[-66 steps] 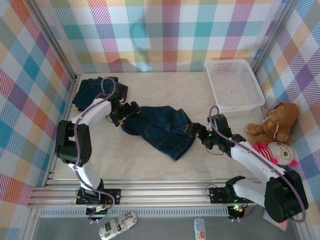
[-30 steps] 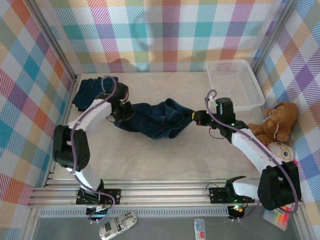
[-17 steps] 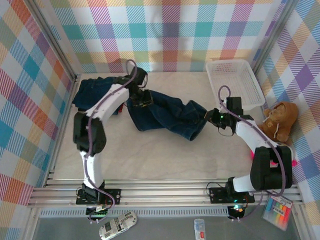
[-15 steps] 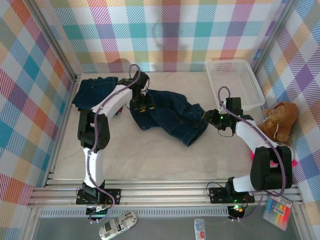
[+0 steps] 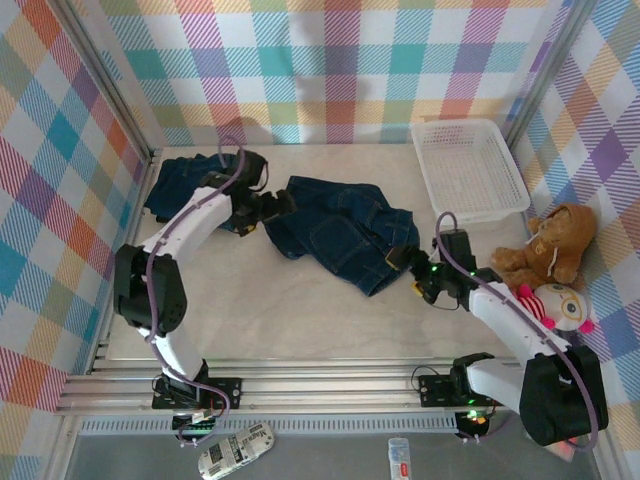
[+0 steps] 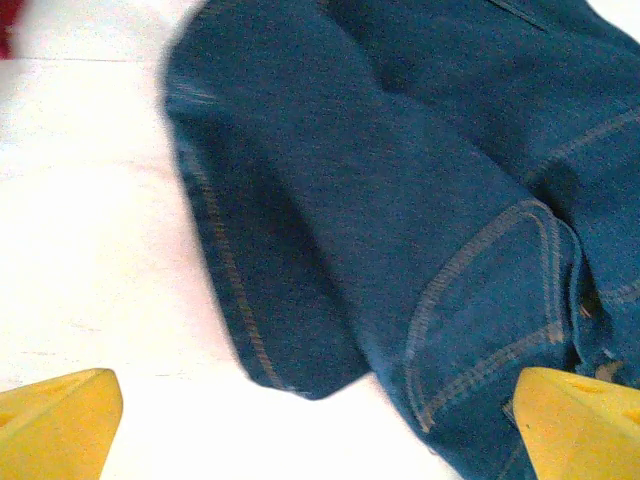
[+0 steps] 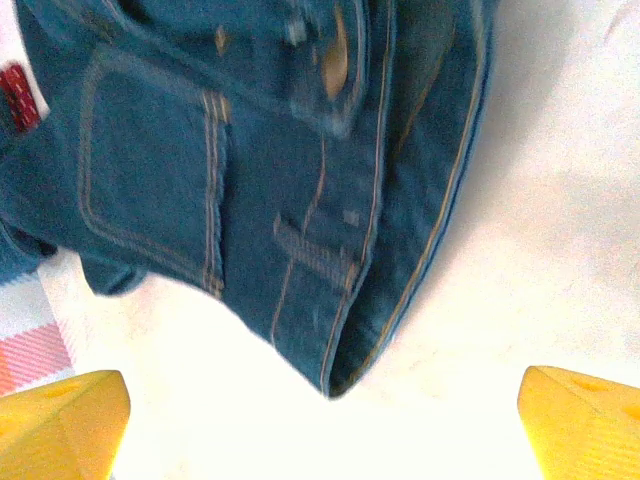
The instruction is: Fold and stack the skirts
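"What's new with the skirt [image 5: 335,232]?"

"Both pincers let go of it. The left pincer [image 5: 276,204] and the right pincer [image 5: 402,262] were pinching its two ends a moment ago. Now they are wide open."

"And the skirt?"

"It was pulled long and bunched up between them. Now it lies loose and spread out on the worktop [image 5: 290,310]."

"Did the arms move?"

"Yes. The left one moved to the left. The right one pulled in closer to its base."
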Robot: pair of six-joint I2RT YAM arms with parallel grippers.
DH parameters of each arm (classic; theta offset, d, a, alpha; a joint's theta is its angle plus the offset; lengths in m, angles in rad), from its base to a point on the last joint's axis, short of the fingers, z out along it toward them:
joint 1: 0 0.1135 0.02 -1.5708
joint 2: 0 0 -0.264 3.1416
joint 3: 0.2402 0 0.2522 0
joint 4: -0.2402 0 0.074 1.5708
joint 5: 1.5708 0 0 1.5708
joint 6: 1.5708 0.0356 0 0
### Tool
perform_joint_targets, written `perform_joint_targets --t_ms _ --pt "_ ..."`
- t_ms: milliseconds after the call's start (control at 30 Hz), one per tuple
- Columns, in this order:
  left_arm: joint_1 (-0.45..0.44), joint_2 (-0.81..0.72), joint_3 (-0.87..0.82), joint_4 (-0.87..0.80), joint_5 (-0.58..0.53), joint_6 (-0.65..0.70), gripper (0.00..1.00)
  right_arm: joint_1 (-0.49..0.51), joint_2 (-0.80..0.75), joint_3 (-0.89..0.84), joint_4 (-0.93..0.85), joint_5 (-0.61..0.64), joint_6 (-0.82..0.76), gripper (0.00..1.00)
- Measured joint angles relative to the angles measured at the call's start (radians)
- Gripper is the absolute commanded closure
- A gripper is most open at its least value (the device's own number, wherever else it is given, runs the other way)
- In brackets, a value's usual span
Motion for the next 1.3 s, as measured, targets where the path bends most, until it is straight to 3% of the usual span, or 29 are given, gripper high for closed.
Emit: perform_joint_targets --t_ms 167,367,700,800,933,1067,1167,1300 --pt "0.048 -0.035 -0.102 0.041 -0.041 -0.058 0.0 0.125 0.069 -0.003 0.051 0.0 0.158 0.0" --pt "0.06 -0.04 -0.145 0.053 -0.051 -0.086 0.0 0.19 0.217 0.064 0.05 0.023 0.216 0.2" --pt "0.061 -0.018 -0.15 0.089 -0.001 -0.081 0.0 0.231 0.36 0.122 0.05 0.048 0.263 0.3" --pt "0.061 0.033 -0.15 0.121 0.048 -0.077 0.0 0.231 0.386 0.129 0.061 0.052 0.271 0.47" --pt "0.061 0.082 -0.15 0.132 0.085 -0.072 0.01 0.237 0.413 0.136 0.081 0.071 0.262 0.86" --pt "0.061 0.085 -0.151 0.141 0.109 -0.046 0.09 0.226 0.325 0.139 0.072 0.127 0.216 1.0" --pt "0.06 0.077 -0.181 0.172 0.115 -0.018 0.31 0.156 0.199 0.14 0.08 0.138 0.192 1.0" --pt "0.06 0.042 -0.28 0.212 0.123 0.008 0.52 0.011 0.13 0.14 0.095 0.141 0.188 1.0"
